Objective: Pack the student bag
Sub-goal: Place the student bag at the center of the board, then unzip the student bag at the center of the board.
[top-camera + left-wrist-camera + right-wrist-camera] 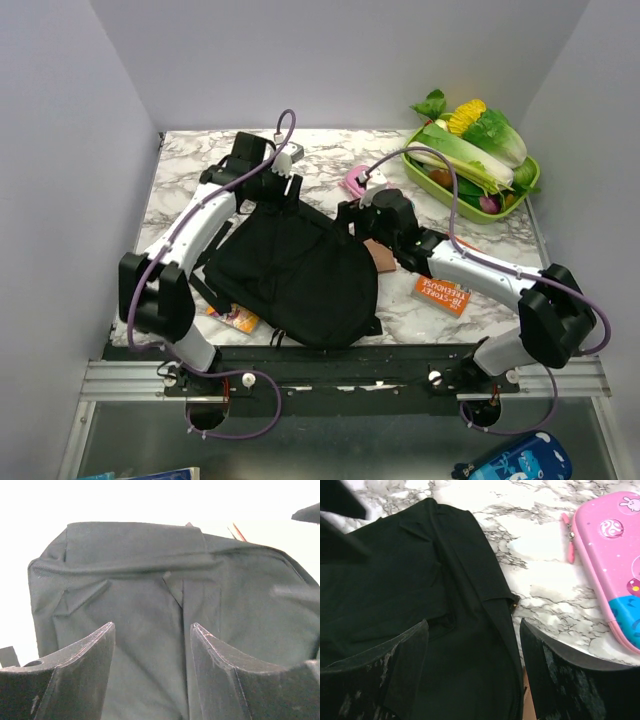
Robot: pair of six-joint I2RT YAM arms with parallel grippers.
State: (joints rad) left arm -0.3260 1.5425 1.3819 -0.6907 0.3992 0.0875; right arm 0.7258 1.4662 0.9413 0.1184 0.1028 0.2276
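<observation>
Around the student bag (290, 275), lying flat at mid tabletop (330, 150), black and by far the biggest item:
- Past its far right corner: pink pencil case (358, 180), flat on the marble, near the bag's edge but apart from it in the right wrist view.
- To its right: orange booklet (442, 293), partly under the right arm.
- Between booklet and bag: small brown item (380, 257), right against the bag's edge, mostly hidden, cannot tell what.
- At its near left corner: orange packet (237, 319), half covered by the bag.
- Off the tabletop, near right, lower down: blue patterned pouch (520, 460).

In the way: both arms reaching over the bag's far end, the left one along its left side, the right one across booklet and brown item. Purple cables looping over both.

Containers:
- Green tray (520, 200) in the far right corner, well apart from the bag, heaped with vegetables: long pale cabbage (465, 160), leafy lettuce (497, 135), yellow corn (466, 115), something purple (489, 204) by the near rim.
- Bag: fabric folded and creased, opening not clearly visible, contents impossible to tell.

Fingers:
- Left fingers (85, 665): apart, well above the bag's fabric, nothing between them.
- Right fingers (560, 670): apart, over the bag's right edge where fabric meets marble, gripping nothing.
</observation>
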